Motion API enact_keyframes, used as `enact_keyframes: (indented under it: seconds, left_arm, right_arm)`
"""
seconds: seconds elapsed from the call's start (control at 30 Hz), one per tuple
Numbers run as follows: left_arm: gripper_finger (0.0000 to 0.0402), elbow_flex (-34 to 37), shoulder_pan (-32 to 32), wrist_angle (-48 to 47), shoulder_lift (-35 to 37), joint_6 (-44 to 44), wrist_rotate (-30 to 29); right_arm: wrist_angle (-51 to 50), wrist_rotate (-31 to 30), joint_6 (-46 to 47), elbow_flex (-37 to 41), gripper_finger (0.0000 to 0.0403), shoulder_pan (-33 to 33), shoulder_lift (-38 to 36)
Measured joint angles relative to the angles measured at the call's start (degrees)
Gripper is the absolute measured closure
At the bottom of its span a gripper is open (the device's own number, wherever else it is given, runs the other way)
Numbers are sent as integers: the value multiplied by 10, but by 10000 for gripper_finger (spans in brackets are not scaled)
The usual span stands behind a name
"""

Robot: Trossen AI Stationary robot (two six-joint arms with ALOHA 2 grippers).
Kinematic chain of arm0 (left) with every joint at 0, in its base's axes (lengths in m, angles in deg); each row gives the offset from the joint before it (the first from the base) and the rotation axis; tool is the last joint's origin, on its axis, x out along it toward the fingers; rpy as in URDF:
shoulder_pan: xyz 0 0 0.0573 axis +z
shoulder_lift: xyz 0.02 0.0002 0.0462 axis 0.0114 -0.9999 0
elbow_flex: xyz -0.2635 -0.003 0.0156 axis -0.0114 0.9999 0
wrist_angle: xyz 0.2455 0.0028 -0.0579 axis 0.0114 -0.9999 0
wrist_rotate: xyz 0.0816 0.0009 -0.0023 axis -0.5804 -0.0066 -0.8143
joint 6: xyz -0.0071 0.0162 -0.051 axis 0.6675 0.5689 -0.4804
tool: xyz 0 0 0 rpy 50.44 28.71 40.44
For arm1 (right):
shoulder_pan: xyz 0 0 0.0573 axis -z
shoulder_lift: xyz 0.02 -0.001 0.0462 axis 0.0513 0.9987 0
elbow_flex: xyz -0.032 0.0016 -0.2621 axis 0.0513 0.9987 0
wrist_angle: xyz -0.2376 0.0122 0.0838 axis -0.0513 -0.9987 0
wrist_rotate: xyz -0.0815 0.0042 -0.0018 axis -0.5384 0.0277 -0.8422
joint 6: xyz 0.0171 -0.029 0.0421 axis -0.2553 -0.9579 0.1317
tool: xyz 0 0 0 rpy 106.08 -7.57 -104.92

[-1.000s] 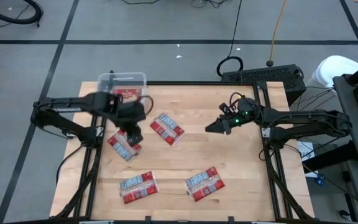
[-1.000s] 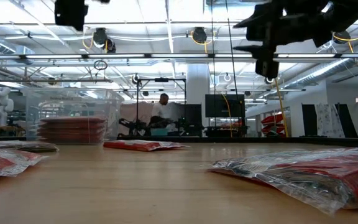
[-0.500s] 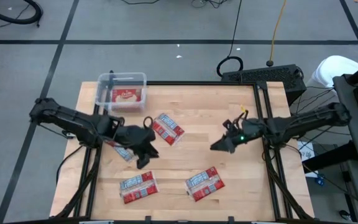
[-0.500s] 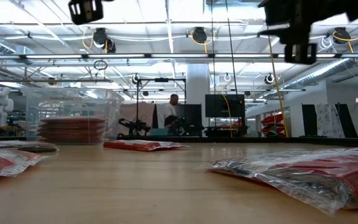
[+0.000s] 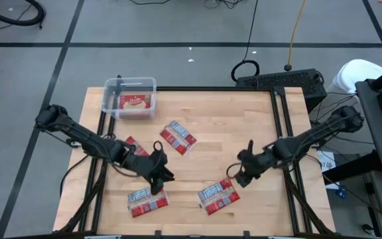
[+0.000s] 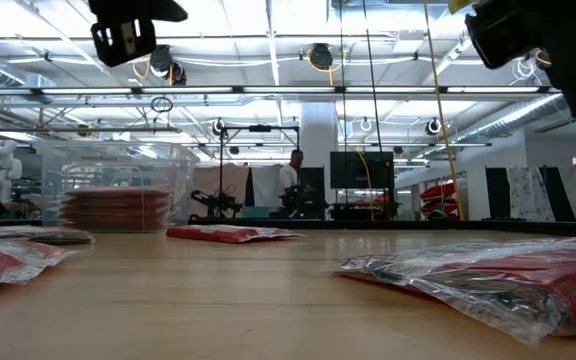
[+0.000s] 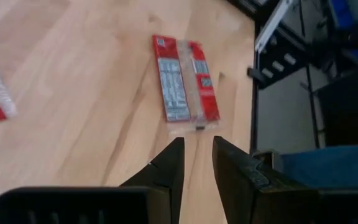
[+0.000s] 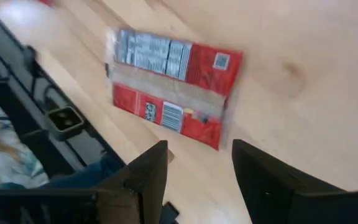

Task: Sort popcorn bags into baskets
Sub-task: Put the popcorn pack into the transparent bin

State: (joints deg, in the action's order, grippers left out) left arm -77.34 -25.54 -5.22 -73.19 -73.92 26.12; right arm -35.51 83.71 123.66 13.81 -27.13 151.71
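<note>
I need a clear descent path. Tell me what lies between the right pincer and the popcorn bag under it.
Only bare wood. In the right wrist view the open right pincer looks straight at the popcorn bag.

Four popcorn bags lie loose on the tabletop (image 5: pixel 211 133): one at the centre (image 5: pixel 178 137), one partly hidden under the left arm (image 5: pixel 135 146), one at the near left (image 5: pixel 147 200) and one at the near middle (image 5: pixel 218 195). More red bags sit stacked in the basket; the high view shows only the top one (image 5: pixel 135 101), so their number cannot be told. There is one basket (image 5: pixel 129 83), a clear tub at the far left corner. Two arms work over the tabletop, each with one hand: the left hand (image 5: pixel 159 182) and the right hand (image 5: pixel 241 176). One person (image 6: pixel 290 183) stands in the room behind.
</note>
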Motion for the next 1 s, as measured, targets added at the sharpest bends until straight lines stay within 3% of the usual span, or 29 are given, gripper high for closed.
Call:
enact_keyframes:
  seconds: [0.27, 0.7, 1.0]
  left_arm:
    - [314, 0, -22, -14, -12, 23, -27]
    - [314, 0, -16, 0, -31, 55, -26]
    - [314, 0, -8, 5, -31, 69, -25]
  right_arm:
    - [93, 29, 4, 0, 223, -14, 121]
    - [150, 9, -21, 0, 124, -14, 210]
    - [223, 12, -29, -2, 142, -3, 288]
